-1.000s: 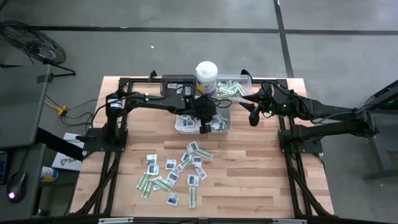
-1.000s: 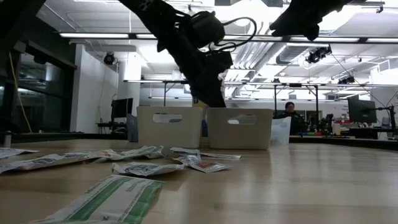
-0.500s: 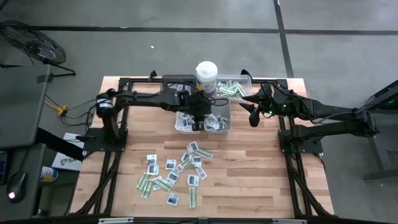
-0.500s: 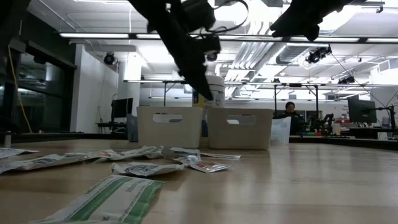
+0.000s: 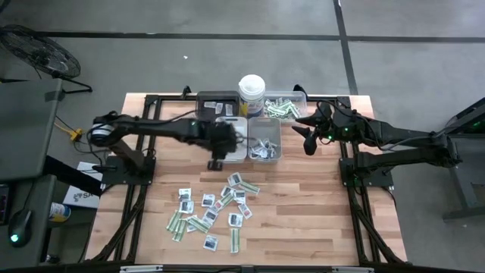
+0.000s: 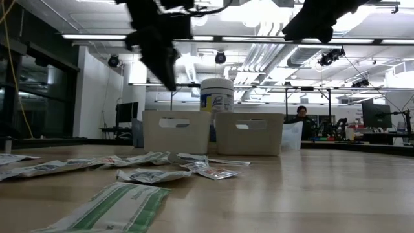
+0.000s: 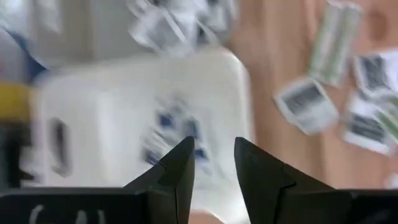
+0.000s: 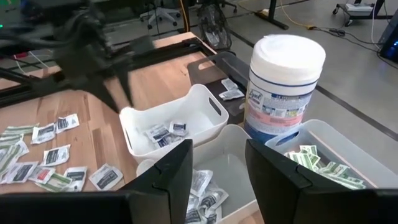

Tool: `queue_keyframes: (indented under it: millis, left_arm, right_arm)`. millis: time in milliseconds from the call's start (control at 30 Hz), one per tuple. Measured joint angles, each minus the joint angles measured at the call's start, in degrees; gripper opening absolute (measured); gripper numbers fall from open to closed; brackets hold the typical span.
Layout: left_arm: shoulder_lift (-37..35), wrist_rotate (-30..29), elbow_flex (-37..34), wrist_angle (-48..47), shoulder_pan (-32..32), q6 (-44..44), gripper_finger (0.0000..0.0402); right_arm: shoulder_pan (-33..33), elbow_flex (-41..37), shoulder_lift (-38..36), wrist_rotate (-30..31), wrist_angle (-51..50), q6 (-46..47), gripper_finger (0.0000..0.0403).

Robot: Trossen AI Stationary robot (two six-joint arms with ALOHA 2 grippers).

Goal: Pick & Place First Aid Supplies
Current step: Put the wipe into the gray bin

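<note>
Several first aid supplies (image 5: 212, 208), white sachets and green-and-white strips, lie flat and loose on the wooden table's near half. More sachets lie in the white tray (image 5: 231, 148) and the grey tray (image 5: 265, 140). Green strips fill the clear tray (image 5: 284, 106). My left gripper (image 5: 216, 161) hangs open above the white tray's near left corner, and nothing is between its fingers in the left wrist view (image 7: 214, 158). My right gripper (image 5: 307, 144) waits open in the air to the right of the trays, with its fingers apart and nothing between them (image 8: 217, 165).
A tall white canister (image 5: 251, 92) stands behind the trays, beside a dark tray (image 5: 216, 102). Black frame rails run along the table's left and right sides. Bare wood lies on the near right of the table (image 5: 303, 220).
My left gripper has risen out of the grey tray and gone toward the table's left edge. It now hangs high over the white tray's near left corner. In the low view it has climbed from behind the right bin to well above the left one.
</note>
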Motion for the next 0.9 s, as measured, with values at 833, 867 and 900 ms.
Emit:
queue_keyframes:
  millis: [833,867,900]
  left_arm:
    - [-21.6,2.9,-38.4,5.5,-26.0,-59.0,0.0110]
    - [-21.6,3.2,-38.8,5.4,-26.4,-58.6,0.0110]
    - [-21.6,3.7,-39.2,5.2,-26.9,-57.9,0.0110]
  right_arm:
    - [0.0,0.0,0.0,-15.6,0.0,3.6,0.0142]
    - [0.0,0.0,0.0,-15.6,0.0,3.6,0.0142]
    - [0.0,0.0,0.0,-15.6,0.0,3.6,0.0142]
